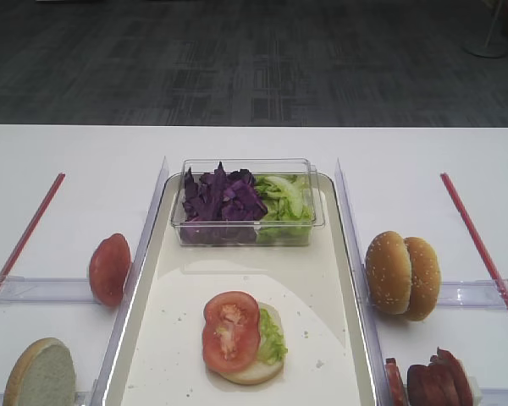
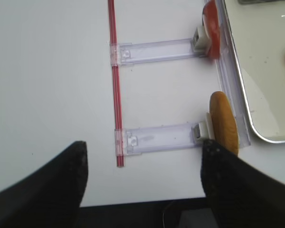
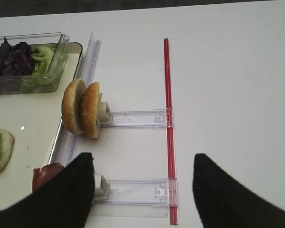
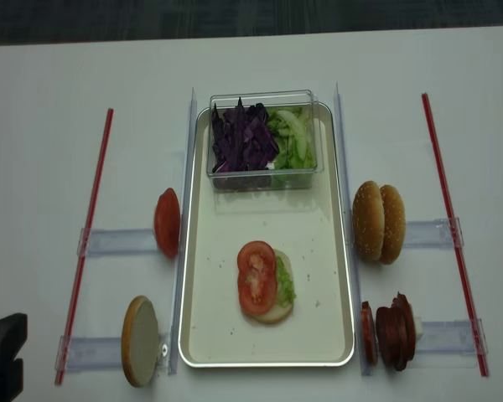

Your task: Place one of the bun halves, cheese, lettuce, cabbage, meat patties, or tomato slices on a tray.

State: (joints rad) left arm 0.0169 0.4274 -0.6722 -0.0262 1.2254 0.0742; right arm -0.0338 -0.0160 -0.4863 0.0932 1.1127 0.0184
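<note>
While both pincers, the left pincer [image 2: 142, 183] and the right pincer [image 3: 142, 190], hang released and empty over the counter [image 1: 254, 144], the tray [image 4: 226, 335] already holds a bun half [image 1: 262, 368] topped with lettuce [image 1: 273, 338] and a tomato slice [image 1: 230, 331], leaving the meat patties [image 4: 394, 320] and bun tops [image 4: 380, 222] outside.

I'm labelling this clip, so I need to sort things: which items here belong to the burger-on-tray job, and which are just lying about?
Job items:
tray
bun halves
tomato slices
lettuce
cabbage
meat patties

Just there:
clear plastic box holding the greens
red strips
clear rails
</note>
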